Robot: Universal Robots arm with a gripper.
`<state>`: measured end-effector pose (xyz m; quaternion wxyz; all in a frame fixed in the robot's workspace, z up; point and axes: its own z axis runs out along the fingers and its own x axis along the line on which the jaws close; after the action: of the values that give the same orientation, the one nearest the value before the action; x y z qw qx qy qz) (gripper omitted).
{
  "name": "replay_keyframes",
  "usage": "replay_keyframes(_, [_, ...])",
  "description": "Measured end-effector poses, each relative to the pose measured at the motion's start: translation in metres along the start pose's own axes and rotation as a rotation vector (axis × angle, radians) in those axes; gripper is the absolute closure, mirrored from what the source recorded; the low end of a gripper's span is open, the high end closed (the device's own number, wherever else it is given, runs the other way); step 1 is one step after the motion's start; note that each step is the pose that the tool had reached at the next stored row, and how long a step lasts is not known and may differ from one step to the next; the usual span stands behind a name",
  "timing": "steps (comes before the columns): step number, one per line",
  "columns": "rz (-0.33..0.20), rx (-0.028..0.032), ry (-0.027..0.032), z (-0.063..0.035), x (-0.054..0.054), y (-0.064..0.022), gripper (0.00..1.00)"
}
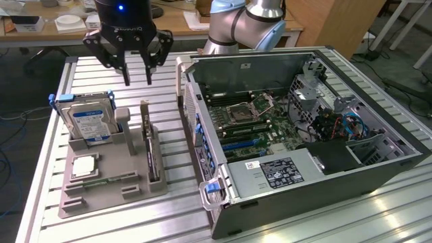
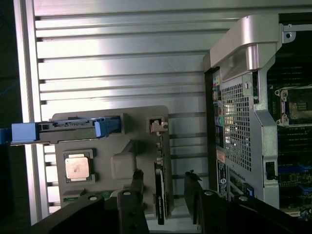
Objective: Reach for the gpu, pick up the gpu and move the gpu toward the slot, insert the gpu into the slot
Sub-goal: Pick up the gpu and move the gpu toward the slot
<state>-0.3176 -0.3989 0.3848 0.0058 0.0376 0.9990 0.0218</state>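
Note:
The gpu [image 1: 149, 147] is a thin dark card standing on edge in a grey holder [image 1: 101, 205], its silver bracket at the far end. My gripper [image 1: 137, 80] hangs open above and behind it, holding nothing. From the wrist, the gpu [image 2: 160, 195] lies between and below the two black fingertips of the gripper [image 2: 164, 175], well apart from them. The slot [image 1: 238, 145] is a blue strip on the green motherboard inside the open computer case [image 1: 378, 167], toward the exterior view's right.
The grey holder also carries a blue-labelled hard drive [image 1: 91, 124] and a square silver processor chip [image 1: 84, 164]. The case's raised silver rear wall [image 1: 192, 101] stands between holder and motherboard. Everything rests on a ribbed aluminium table [image 1: 324, 223].

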Motion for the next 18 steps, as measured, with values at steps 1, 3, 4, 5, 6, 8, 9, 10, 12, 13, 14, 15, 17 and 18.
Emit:
replay_keyframes(1, [0.000, 0.0000, 0.0000, 0.0000, 0.0000, 0.0000, 0.53])
replay_keyframes(3, [0.000, 0.0000, 0.0000, 0.0000, 0.0000, 0.0000, 0.42])
replay_keyframes(4, [0.000, 0.0000, 0.0000, 0.0000, 0.0000, 0.0000, 0.42])
replay_keyframes(5, [0.000, 0.0000, 0.0000, 0.0000, 0.0000, 0.0000, 0.42])
replay_keyframes(6, [0.000, 0.0000, 0.0000, 0.0000, 0.0000, 0.0000, 0.36])
replay_keyframes(8, [0.000, 0.0000, 0.0000, 0.0000, 0.0000, 0.0000, 0.29])
replay_keyframes(9, [0.000, 0.0000, 0.0000, 0.0000, 0.0000, 0.0000, 0.29])
replay_keyframes(10, [0.000, 0.0000, 0.0000, 0.0000, 0.0000, 0.0000, 0.29])
replay_keyframes(12, [0.000, 0.0000, 0.0000, 0.0000, 0.0000, 0.0000, 0.29])
replay_keyframes(13, [0.000, -0.0001, 0.0000, 0.0003, 0.0001, -0.0002, 0.29])
replay_keyframes(14, [0.000, -0.0002, -0.0002, 0.0007, 0.0000, -0.0007, 0.29])
replay_keyframes(15, [0.000, -0.0001, -0.0001, 0.0010, -0.0001, -0.0011, 0.29])
replay_keyframes(17, [0.000, 0.0000, 0.0000, 0.0015, -0.0001, -0.0023, 0.29])
replay_keyframes(18, [0.000, 0.0000, 0.0000, 0.0018, -0.0002, -0.0030, 0.29])
